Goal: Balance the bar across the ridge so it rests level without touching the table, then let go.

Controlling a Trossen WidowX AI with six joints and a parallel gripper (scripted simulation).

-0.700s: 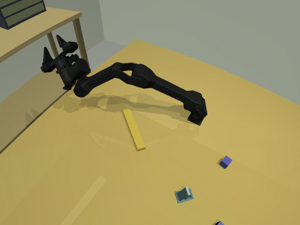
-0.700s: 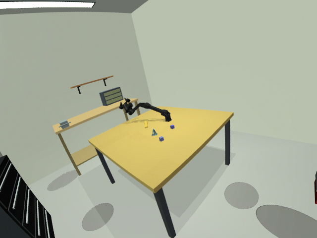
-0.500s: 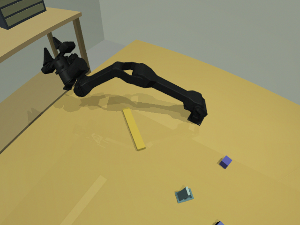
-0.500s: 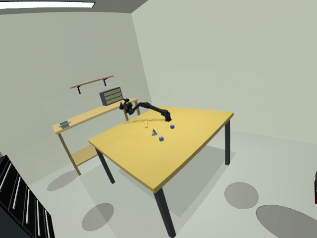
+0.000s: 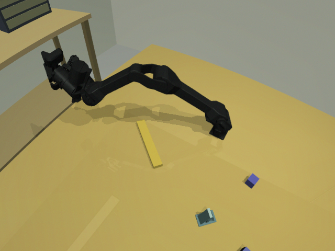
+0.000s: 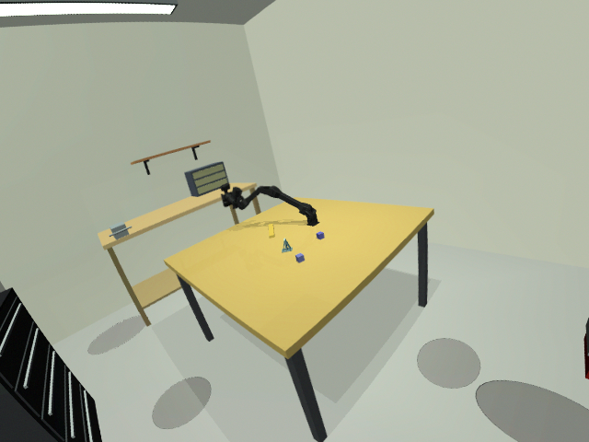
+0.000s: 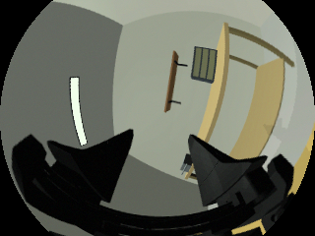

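Observation:
The yellow bar [image 5: 149, 144] [image 6: 271, 230] lies flat on the yellow table [image 5: 176, 194] [image 6: 332, 285], beside the arm's shadow. The ridge [image 5: 205, 217] [image 6: 286, 246] is a small teal wedge on a flat base, standing apart from the bar with nothing on top. My gripper [image 7: 161, 136] is open, with nothing between its fingers. In the top view it is raised at the upper left, away from both bar and ridge; its fingers are hard to tell apart there. The wrist view shows walls and a ceiling light, but neither bar nor ridge.
One blue-violet cube [image 5: 252, 181] [image 6: 319, 235] lies on the arm base's side of the ridge. Another cube [image 5: 245, 249] [image 6: 299, 258] lies beyond the ridge, cut off in the top view. A wooden bench [image 5: 67, 19] [image 6: 166, 211] with a drawer cabinet [image 6: 209, 179] stands behind the gripper.

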